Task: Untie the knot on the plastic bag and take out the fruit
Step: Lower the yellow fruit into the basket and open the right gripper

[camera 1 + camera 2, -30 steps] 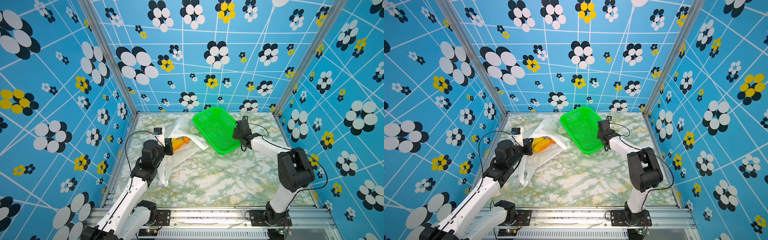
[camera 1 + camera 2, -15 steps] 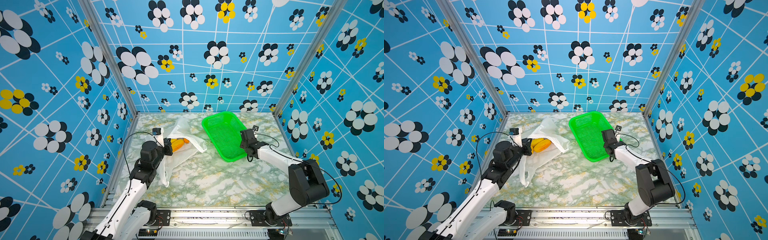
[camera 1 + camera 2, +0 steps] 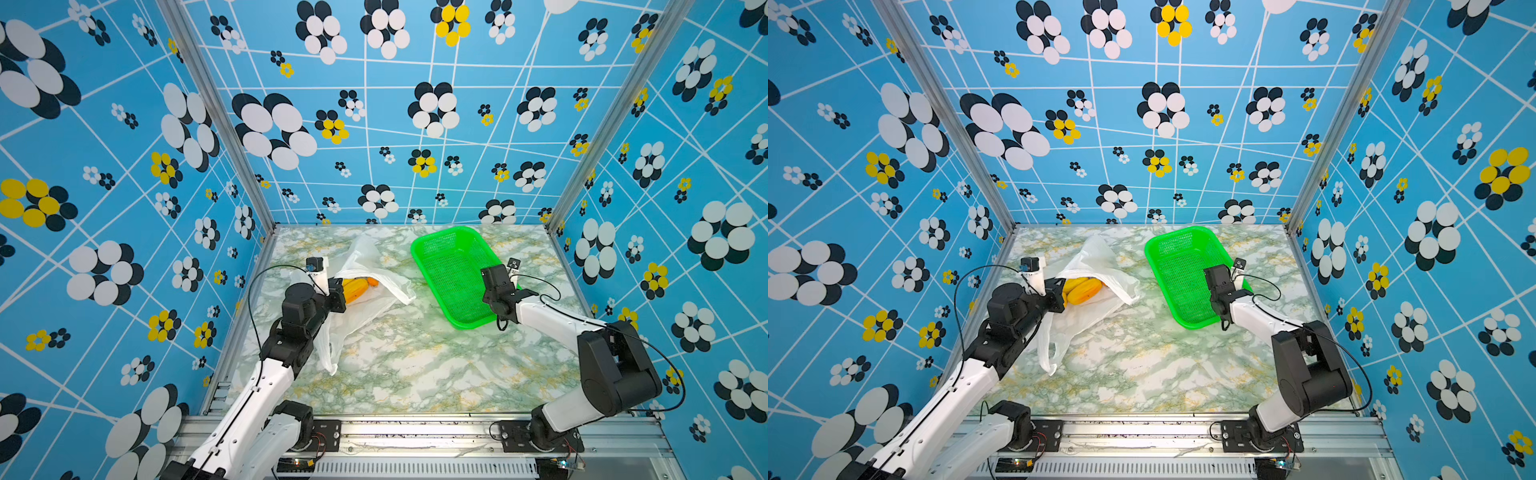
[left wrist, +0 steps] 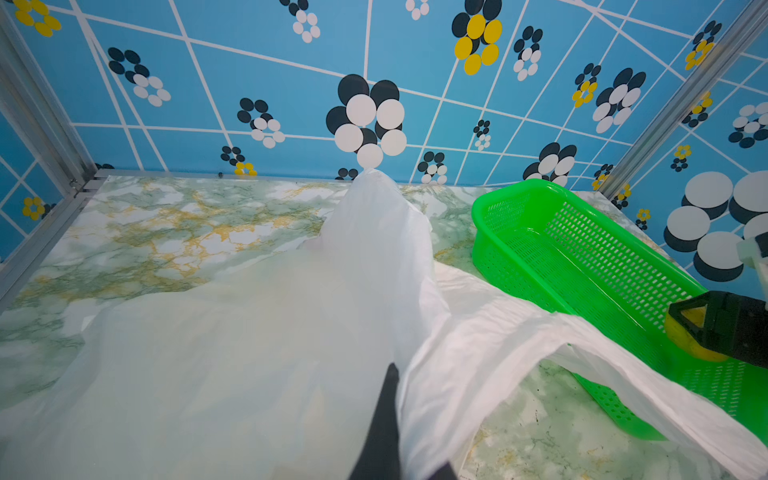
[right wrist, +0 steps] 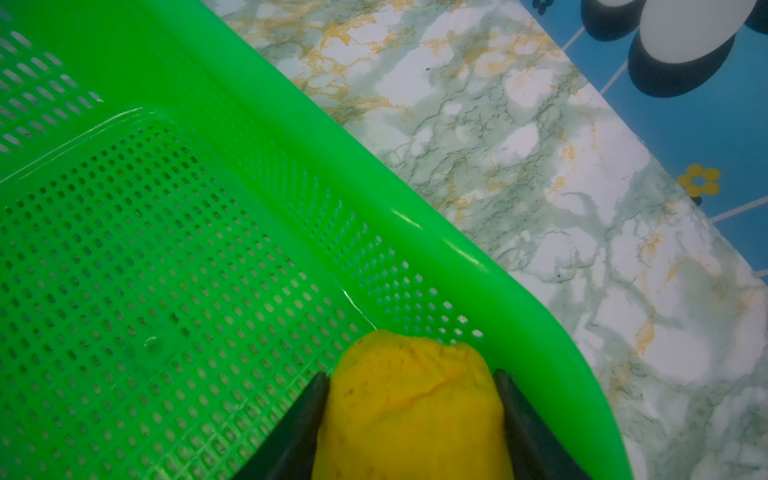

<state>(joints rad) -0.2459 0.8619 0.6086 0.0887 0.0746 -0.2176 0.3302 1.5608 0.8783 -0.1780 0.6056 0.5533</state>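
Note:
The white plastic bag (image 3: 365, 320) (image 3: 1096, 257) lies at the left of the marble table, mouth open. Yellow-orange fruit (image 3: 356, 289) (image 3: 1084, 289) shows inside it. My left gripper (image 3: 338, 297) (image 3: 1057, 299) (image 4: 392, 386) is shut on the plastic bag's film at the mouth. The knot is out of view; a handle strip (image 4: 582, 345) hangs loose. My right gripper (image 3: 492, 278) (image 3: 1217, 282) (image 5: 410, 374) is shut on a yellow fruit (image 5: 411, 407) (image 4: 688, 345) just inside the green basket's right rim.
The green mesh basket (image 3: 453, 270) (image 3: 1179, 270) (image 5: 415, 232) (image 4: 519, 195) stands at the back right, with only the held fruit in it. Patterned blue walls close in the left, back and right sides. Bare marble table (image 3: 415, 365) lies in front.
My right gripper moved right and toward the front with the yellow fruit, and the green basket shifted right with it. The left gripper kept its hold on the bag.

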